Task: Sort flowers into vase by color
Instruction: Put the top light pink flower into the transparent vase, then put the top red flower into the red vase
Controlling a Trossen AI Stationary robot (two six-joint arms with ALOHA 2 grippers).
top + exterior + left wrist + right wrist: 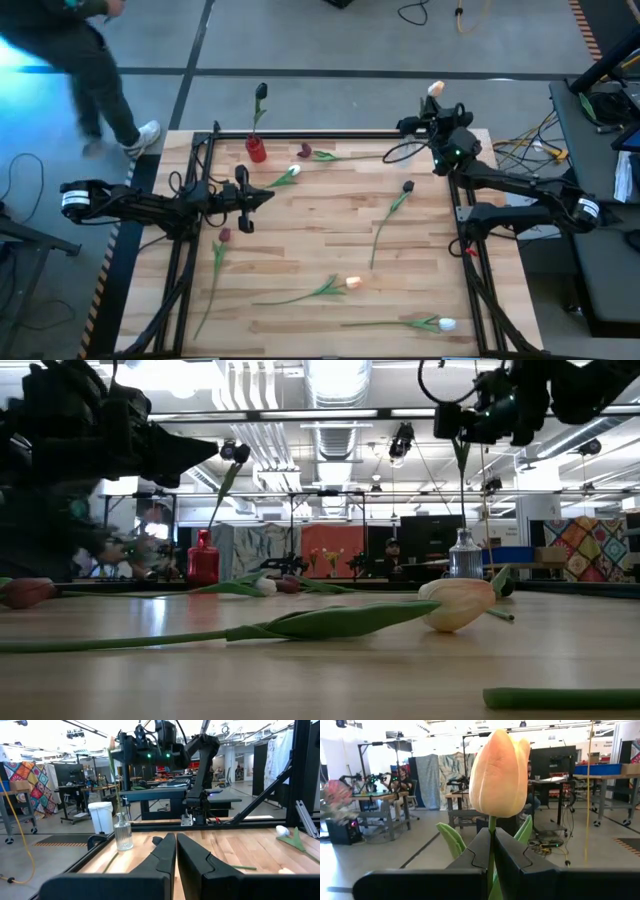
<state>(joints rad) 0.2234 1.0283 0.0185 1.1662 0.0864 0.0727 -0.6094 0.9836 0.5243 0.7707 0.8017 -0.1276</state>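
While the right end effector [437,108] hangs above the far right corner of the counter [300,270], its fingers are pressed together on the stem of a peach tulip [500,772], just under the head. The stem dangles straight down from it towards a clear glass vase [464,555] standing below. These flowers look light and limp: thin wiry stems, soft leaves, heads that would crush if pinched. To my eye the stem is the place to take hold, near the head if the tail must be steered into a narrow neck.

The left end effector [243,197] hovers over the left middle of the counter, fingers closed with only a sliver between them, holding nothing. A red vase [255,149] at the far left edge already carries one dark tulip [261,92].

The others lie flat and scattered. A white one [293,172] and a maroon one [304,151] lie near the red vase, and a dark one [408,186] right of centre. Another maroon [224,235] lies at the left, with a peach [352,283] and a white [446,324] along the near side. A person [90,60] walks past beyond the far left corner.
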